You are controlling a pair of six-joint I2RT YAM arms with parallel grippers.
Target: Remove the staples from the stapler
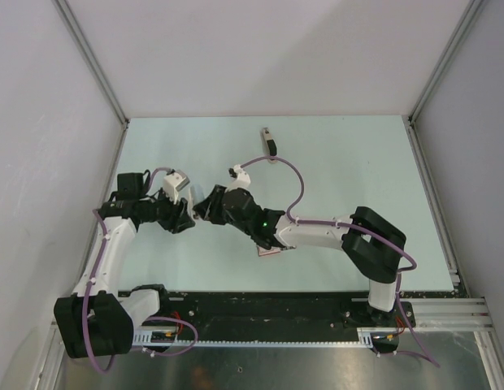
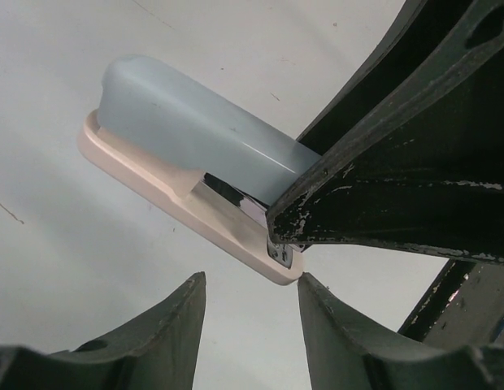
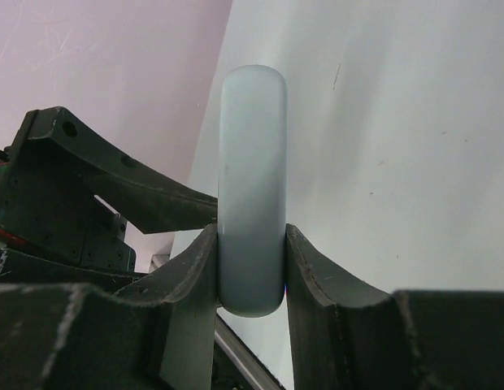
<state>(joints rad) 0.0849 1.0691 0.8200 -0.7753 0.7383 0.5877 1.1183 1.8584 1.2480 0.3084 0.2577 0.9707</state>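
The stapler (image 2: 195, 138) has a pale blue-grey top over a beige base, with bare metal at its front end. My right gripper (image 3: 250, 231) is shut on the stapler (image 3: 252, 179) across its sides and holds it above the table; one of its black fingers (image 2: 382, 179) covers the front end of the top. My left gripper (image 2: 252, 280) is open just below that front end, and its right fingertip nearly touches the corner of the base. Both grippers, left (image 1: 183, 219) and right (image 1: 202, 207), meet left of centre. No staples are in view.
A small beige-and-black object (image 1: 270, 142) lies near the far edge of the pale table (image 1: 341, 171). A flat pink-and-grey box (image 1: 268, 253) lies partly under the right arm. White walls stand on three sides.
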